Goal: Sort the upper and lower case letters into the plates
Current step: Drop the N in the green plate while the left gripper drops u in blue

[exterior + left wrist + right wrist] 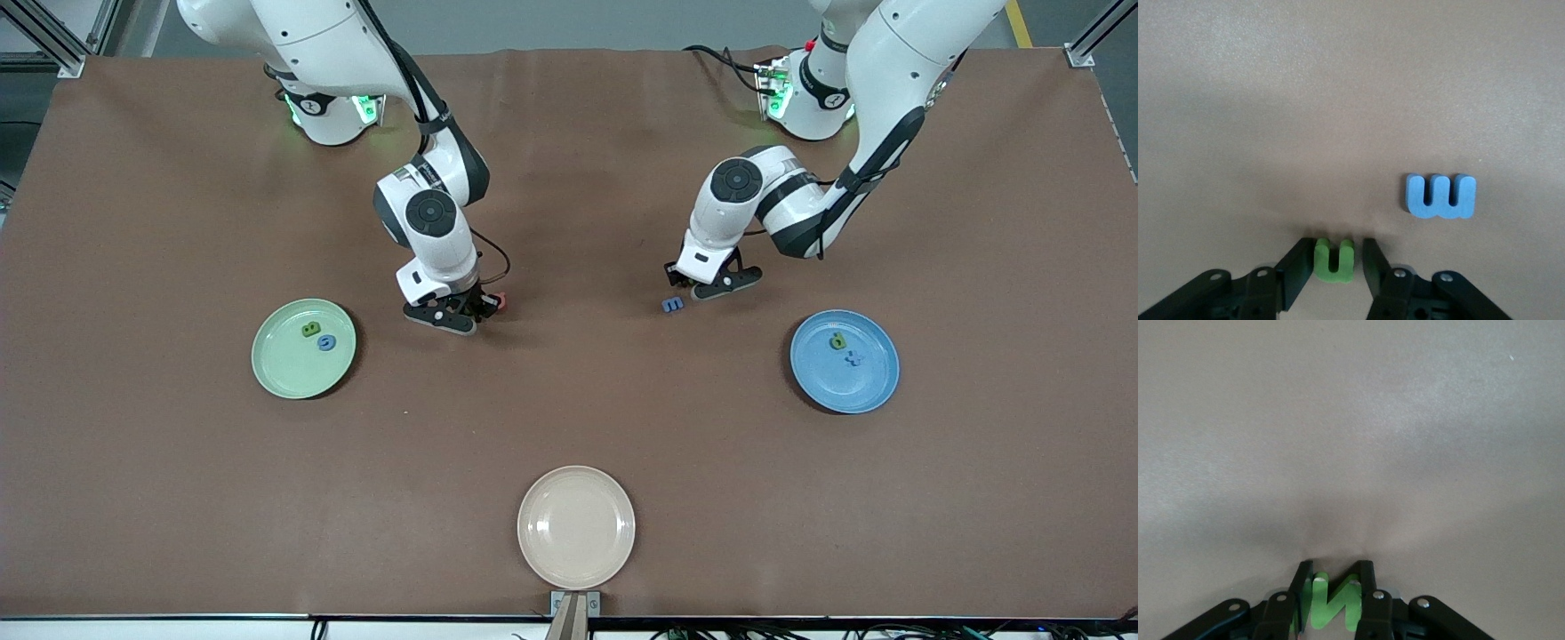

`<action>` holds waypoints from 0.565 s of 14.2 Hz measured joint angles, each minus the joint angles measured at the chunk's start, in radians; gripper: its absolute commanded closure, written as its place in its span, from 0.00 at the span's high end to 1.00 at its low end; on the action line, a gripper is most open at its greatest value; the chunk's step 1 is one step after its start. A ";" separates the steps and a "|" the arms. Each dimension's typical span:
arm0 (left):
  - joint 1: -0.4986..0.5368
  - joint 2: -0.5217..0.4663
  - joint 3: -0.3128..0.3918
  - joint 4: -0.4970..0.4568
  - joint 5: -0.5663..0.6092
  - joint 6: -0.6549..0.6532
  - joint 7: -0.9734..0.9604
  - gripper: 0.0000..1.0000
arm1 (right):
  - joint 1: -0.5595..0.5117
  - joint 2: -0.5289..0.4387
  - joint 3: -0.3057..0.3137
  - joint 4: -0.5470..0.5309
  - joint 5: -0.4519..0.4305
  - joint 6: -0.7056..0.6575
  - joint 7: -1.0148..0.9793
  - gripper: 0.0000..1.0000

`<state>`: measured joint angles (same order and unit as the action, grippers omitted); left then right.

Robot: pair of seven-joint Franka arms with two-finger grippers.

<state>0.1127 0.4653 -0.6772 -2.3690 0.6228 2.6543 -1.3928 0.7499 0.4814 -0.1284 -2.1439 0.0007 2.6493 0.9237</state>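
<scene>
Brown table cover, two grippers each closed or closing on a green foam letter.

Left gripper [1334,257] is low over the brown table [569,418] near its middle, toward the left arm's end, its fingers closing around a small green letter u [1333,259]; a blue letter [1441,196] lies on the cloth just beside it. Right gripper [1332,587] is low over the middle too, toward the right arm's end, pinching a green zigzag letter [1331,603], with a small red piece [500,300] beside it. Pale green plate [283,373], toward the right arm's end, holds a green letter [310,330] and a blue one [326,342]. Blue plate [867,389], toward the left arm's end, also holds a green letter [837,341] and a blue one [853,358]. Cream-beige plate [576,527] sits nearest the front camera.
</scene>
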 measured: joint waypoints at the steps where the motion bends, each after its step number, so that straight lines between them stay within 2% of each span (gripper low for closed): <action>1: 0.000 0.000 0.000 0.000 0.000 0.000 0.000 0.23 | 0.000 0.000 0.000 0.000 0.000 0.000 0.002 0.01; 5: 0.002 -0.012 0.002 0.003 0.001 -0.004 0.000 0.15 | -0.026 -0.020 -0.005 0.002 0.000 -0.025 -0.015 0.00; 8: 0.026 -0.024 0.010 0.046 0.010 -0.068 0.001 0.13 | -0.124 -0.091 -0.010 0.013 0.000 -0.139 -0.163 0.00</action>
<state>0.1391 0.4414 -0.6675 -2.3232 0.6326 2.5859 -1.3920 0.6258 0.3907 -0.1380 -2.1306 0.0006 2.5106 0.7604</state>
